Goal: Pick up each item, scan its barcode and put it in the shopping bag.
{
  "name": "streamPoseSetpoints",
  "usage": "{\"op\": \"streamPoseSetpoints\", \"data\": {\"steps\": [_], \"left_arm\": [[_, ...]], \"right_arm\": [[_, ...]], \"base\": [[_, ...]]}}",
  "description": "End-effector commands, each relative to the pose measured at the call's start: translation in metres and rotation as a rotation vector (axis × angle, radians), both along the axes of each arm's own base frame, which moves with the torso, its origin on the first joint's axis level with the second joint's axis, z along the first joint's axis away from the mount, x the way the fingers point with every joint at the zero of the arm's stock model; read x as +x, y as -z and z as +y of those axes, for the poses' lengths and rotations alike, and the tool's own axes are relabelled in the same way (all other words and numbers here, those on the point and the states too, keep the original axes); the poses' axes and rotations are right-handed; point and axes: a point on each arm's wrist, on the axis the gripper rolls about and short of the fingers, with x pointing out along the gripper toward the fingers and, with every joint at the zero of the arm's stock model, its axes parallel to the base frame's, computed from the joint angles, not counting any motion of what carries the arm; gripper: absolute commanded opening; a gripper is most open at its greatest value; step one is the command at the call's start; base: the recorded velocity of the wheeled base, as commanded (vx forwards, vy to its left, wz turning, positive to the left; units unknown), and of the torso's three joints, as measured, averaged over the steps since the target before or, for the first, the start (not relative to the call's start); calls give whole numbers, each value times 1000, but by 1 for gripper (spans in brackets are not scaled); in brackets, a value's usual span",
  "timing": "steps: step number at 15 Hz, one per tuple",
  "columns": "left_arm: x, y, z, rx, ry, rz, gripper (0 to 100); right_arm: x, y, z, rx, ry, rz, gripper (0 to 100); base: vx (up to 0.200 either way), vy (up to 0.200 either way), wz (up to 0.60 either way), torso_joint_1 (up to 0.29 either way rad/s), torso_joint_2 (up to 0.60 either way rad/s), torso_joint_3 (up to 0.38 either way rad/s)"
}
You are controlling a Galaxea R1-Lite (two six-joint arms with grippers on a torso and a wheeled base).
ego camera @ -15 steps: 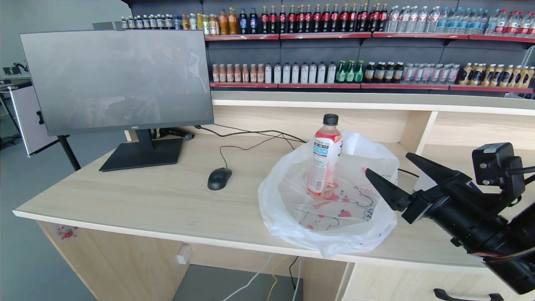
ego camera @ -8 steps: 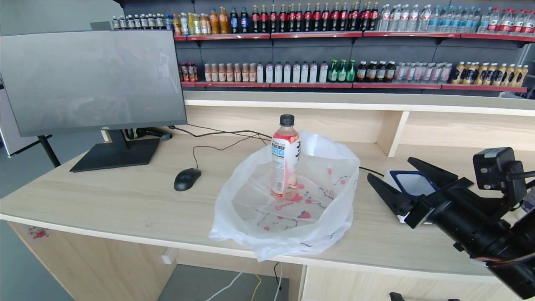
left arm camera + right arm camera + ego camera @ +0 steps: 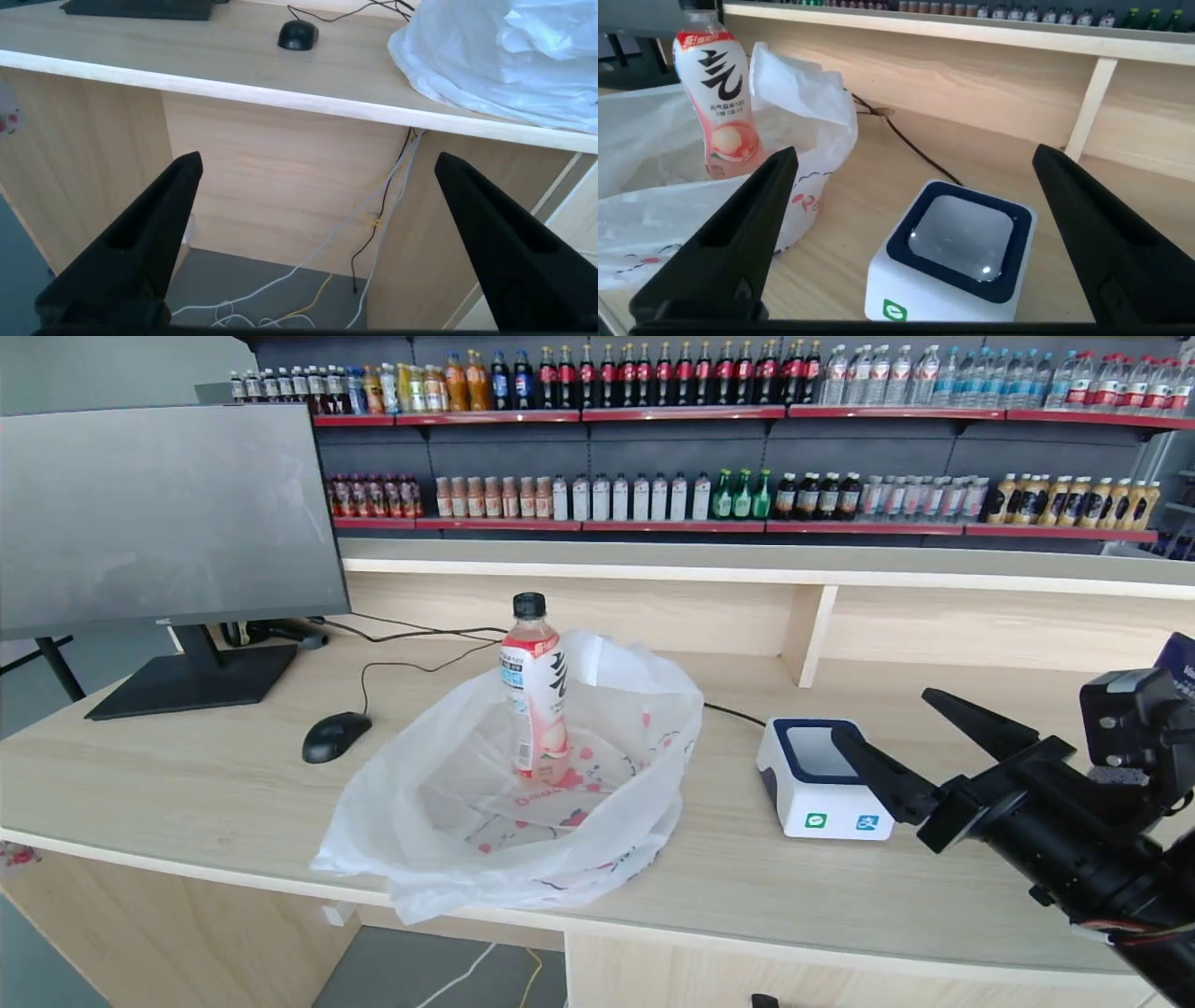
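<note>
Pink black-capped bottle upright in translucent white plastic shopping bag, centre frame, white box scanner at right, right hand and left hand both spread wide, empty

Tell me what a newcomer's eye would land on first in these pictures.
A pink drink bottle stands upright inside the open white shopping bag in the middle of the wooden counter. To its right sits a white scanner, and the right gripper hangs by it, jaws wide open. Behind the counter, long shelves packed with drinks run across the wall.
</note>
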Motion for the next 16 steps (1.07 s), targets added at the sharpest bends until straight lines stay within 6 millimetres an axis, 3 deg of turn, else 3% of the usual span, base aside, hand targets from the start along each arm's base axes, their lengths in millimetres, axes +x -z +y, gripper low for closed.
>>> {"op": "streamPoseSetpoints", "data": {"steps": [1, 5, 12, 16], "left_arm": [[0, 0, 0, 0, 0, 0, 100], [0, 0, 0, 1, 0, 0, 100], [0, 0, 0, 1, 0, 0, 100], [0, 0, 0, 1, 0, -1, 100]], "right_arm": [[-1, -1, 0, 1, -1, -4, 100], [-2, 0, 0, -1, -2, 1, 100], [-10, 2, -4, -3, -4, 7, 100], [-12, 2, -4, 3, -7, 8, 100]], "base": [[0, -200, 0, 2, 2, 2], [0, -200, 0, 2, 5, 2], [-171, 0, 0, 5, 1, 3], [0, 0, -150, -3, -4, 3]]}}
